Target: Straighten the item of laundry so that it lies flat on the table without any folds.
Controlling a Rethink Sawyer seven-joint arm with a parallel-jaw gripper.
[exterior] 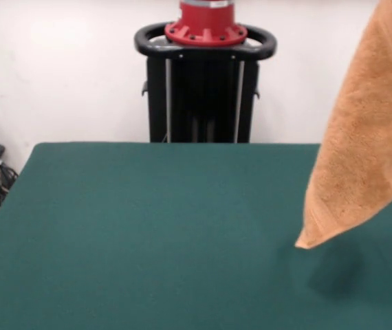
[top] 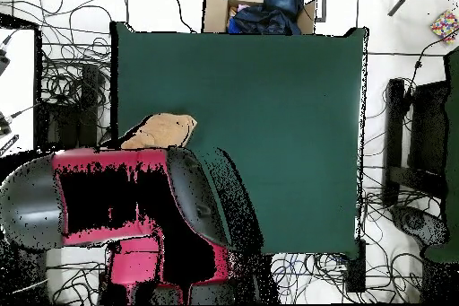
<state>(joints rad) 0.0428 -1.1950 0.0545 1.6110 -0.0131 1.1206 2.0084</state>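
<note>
The orange-tan terry-cloth towel hangs clear of the large dark green felt-topped table, suspended from above the top edge of the front view, its lowest corner pointing down over the table's side region with a shadow on the felt beneath it. The principal risk, as judged from this position, is that the towel sits close to the table's edge: in the overhead view the cloth shows near the border of the green surface, so a release or a lowering made here could leave part of the cloth draped over the side rather than flat. A second risk is that the cloth hangs gathered from one high point; set straight down, it would likely pile on its own corner and keep its folds. A swinging cloth could also land twisted. The red and black robot arm is extended over the table's edge, its bulk covering the point of hold in the overhead view. The gripper is clamped on the towel, as the hanging cloth suggests.
</note>
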